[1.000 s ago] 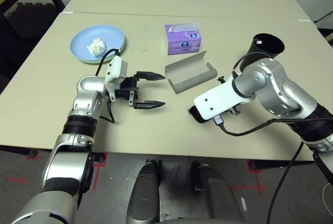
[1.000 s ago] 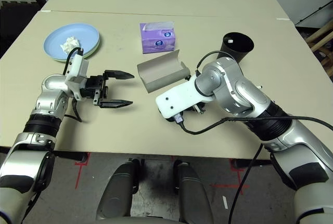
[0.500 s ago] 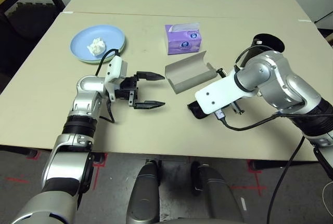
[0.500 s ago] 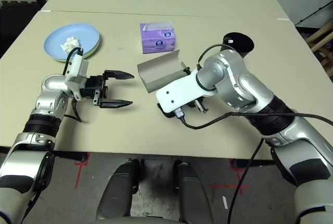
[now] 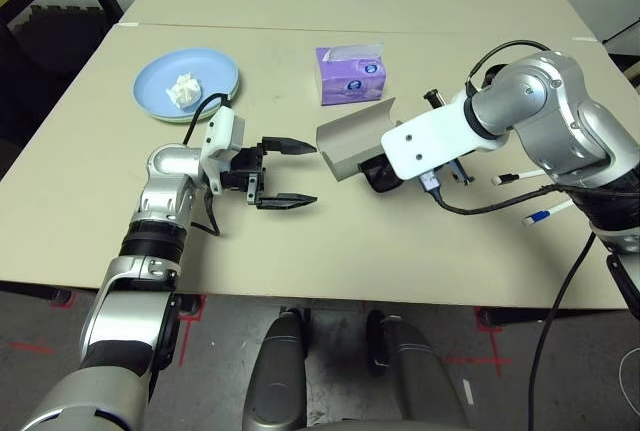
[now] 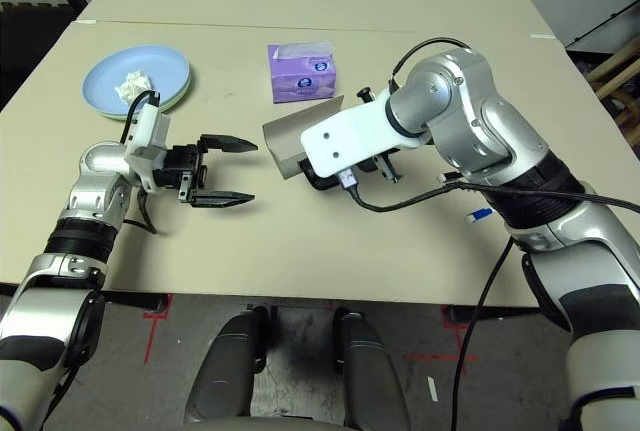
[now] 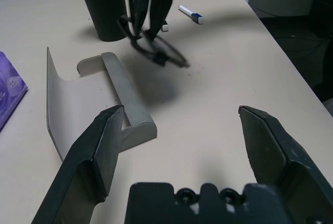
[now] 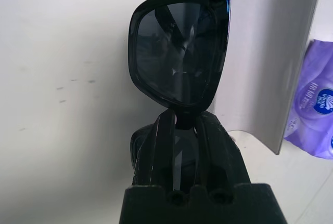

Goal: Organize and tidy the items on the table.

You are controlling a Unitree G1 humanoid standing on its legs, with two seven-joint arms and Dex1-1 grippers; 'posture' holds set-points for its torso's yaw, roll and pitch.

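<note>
No legible text anywhere; the purple tissue box (image 5: 351,74) carries a round blue logo, its lettering unreadable.

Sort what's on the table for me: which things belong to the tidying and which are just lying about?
Job items:
sunglasses, held in the right gripper
open grey glasses case
blue plate with tissue wad
two white pens
black cup

Lying about:
purple tissue box

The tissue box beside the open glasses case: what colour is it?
Purple tissue box, clearest in the left eye view.
</note>
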